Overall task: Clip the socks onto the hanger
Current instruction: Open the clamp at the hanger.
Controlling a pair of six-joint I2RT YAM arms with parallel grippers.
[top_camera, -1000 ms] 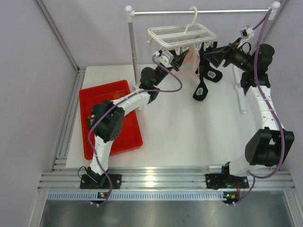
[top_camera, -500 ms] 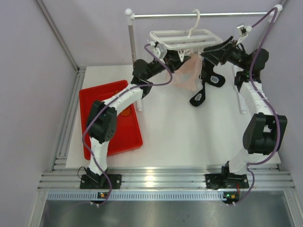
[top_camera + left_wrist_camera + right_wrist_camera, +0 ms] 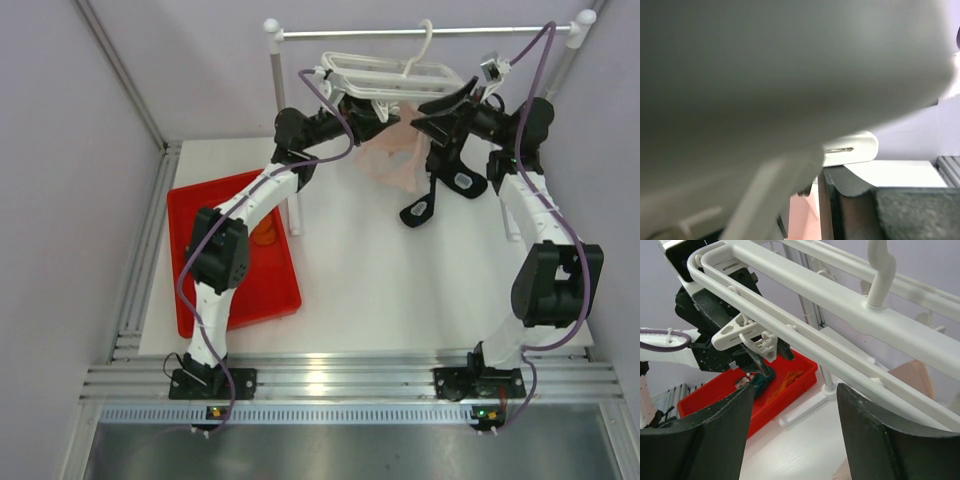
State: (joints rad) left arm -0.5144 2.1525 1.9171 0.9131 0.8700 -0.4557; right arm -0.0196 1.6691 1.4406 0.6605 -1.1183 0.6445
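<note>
The right gripper [image 3: 795,390], spread wide and empty, is beside the hanger [image 3: 850,305] on the rail [image 3: 340,32]. The left gripper [image 3: 380,115] sits under its frame, grip unclear. An orange sock [image 3: 263,232] lies in the red tray [image 3: 210,290].

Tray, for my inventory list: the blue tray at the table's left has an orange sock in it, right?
Not blue: the tray is red, as the top view shows. It does sit at the table's left holding an orange sock.
</note>
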